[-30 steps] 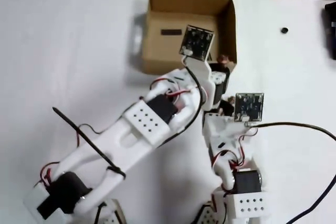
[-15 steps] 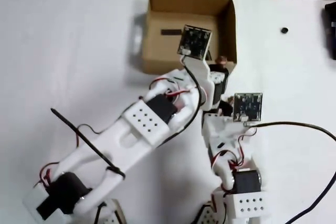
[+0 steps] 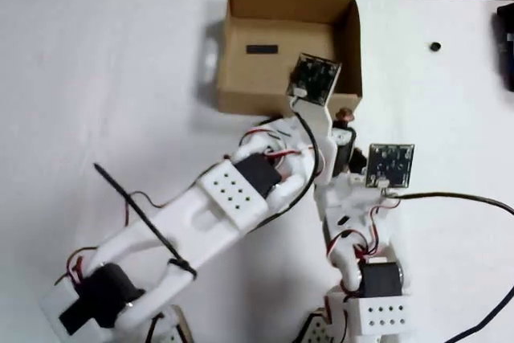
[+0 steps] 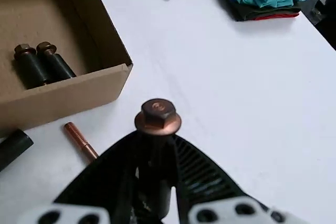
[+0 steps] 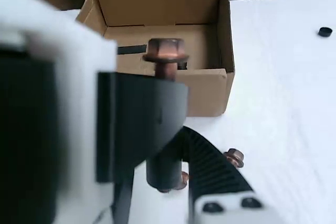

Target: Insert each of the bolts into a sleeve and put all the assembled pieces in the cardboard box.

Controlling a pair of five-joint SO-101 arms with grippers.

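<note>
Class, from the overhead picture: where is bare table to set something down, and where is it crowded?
Bare: the table left of the cardboard box, and right of it toward the small black object. Crowded: before the box, where the left arm and right arm meet.

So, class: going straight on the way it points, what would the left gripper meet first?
Probably the bare table beside the cardboard box's corner; the left gripper, holding a bolt, aims past that corner. Depth is unclear.

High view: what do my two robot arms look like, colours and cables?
Left arm and right arm are white shells with black motor blocks, grids of small holes, and red and black wires at joints. Each wrist carries a dark square camera board. The left hand has black ribbed fingers.
</note>
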